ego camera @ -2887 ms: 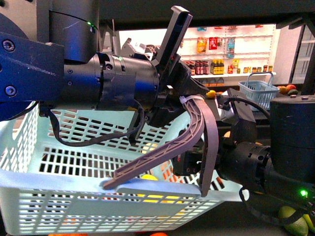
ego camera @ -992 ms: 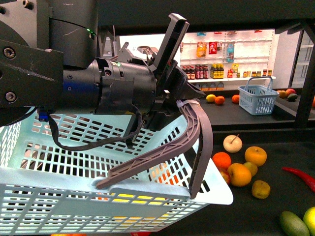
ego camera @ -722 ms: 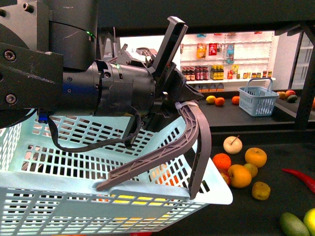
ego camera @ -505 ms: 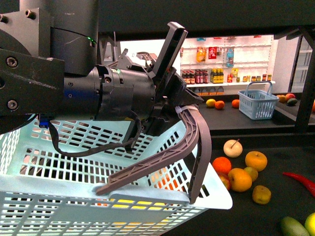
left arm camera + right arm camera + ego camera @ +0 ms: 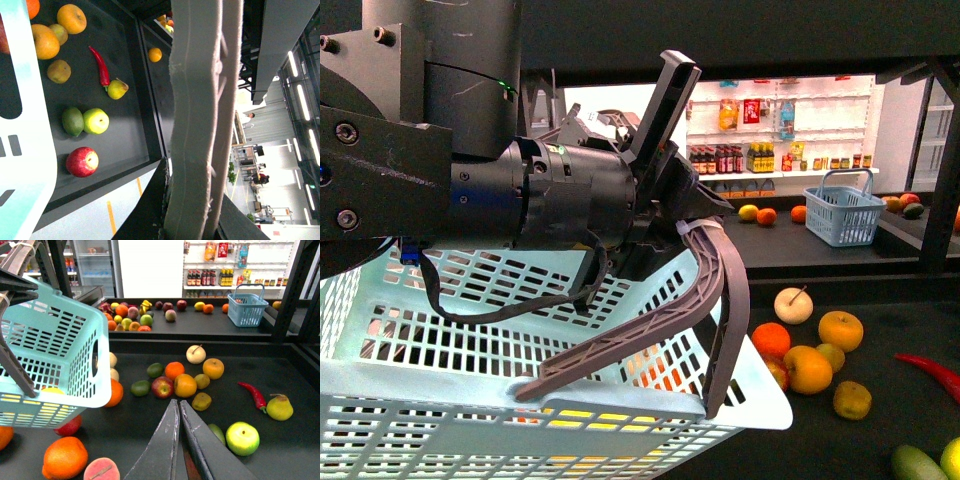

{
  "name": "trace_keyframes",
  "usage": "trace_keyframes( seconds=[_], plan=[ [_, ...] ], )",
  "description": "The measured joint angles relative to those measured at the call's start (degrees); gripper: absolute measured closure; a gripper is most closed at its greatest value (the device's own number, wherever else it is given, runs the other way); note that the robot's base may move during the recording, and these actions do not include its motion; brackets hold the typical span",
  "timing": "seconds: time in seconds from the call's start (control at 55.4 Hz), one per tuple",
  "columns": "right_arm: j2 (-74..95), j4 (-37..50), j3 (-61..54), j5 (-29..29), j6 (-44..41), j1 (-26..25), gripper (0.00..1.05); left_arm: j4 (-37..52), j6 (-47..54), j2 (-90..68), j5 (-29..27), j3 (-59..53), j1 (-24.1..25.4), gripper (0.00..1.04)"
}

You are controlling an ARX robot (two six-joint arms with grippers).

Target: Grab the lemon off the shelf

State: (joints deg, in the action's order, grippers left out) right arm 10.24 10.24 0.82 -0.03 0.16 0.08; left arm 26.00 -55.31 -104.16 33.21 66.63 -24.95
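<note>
Shop lighting and white bottle shelves [image 5: 790,120] sit behind the shelf [image 5: 865,445], its dark tray strewn with fruit. Furthest left hangs the pale blue basket [image 5: 440,440]; my left gripper [image 5: 682,215] is clamped tight on its grey handle [image 5: 720,290]. Something yellow, seemingly the lemon [image 5: 52,390], shows through the basket's slots. On the right, my right gripper [image 5: 178,402] hovers over the tray, fingers pressed together, holding nothing.

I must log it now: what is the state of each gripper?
Left gripper: shut on the basket handle.
Right gripper: shut, holding nothing.
</note>
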Motion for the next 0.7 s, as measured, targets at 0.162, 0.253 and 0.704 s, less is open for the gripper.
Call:
trace_keyframes(
  seconds=[0.162, 0.253, 0.704],
  plan=[
    [-9.51, -9.88, 0.02, -0.07, -0.02, 0.00, 0.98, 0.00, 0.00, 0.00, -0.11, 0.00, 0.00, 0.95],
    [-9.90, -10.10, 0.02, 0.09, 0.00, 0.02, 0.98, 0.00, 0.02, 0.02, 0.20, 0.00, -0.02, 0.95],
    [-9.94, -10.14, 0.02, 0.02, -0.04, 0.00, 0.61, 0.00, -0.09, 0.02, 0.02, 0.00, 0.00, 0.95]
  ],
)
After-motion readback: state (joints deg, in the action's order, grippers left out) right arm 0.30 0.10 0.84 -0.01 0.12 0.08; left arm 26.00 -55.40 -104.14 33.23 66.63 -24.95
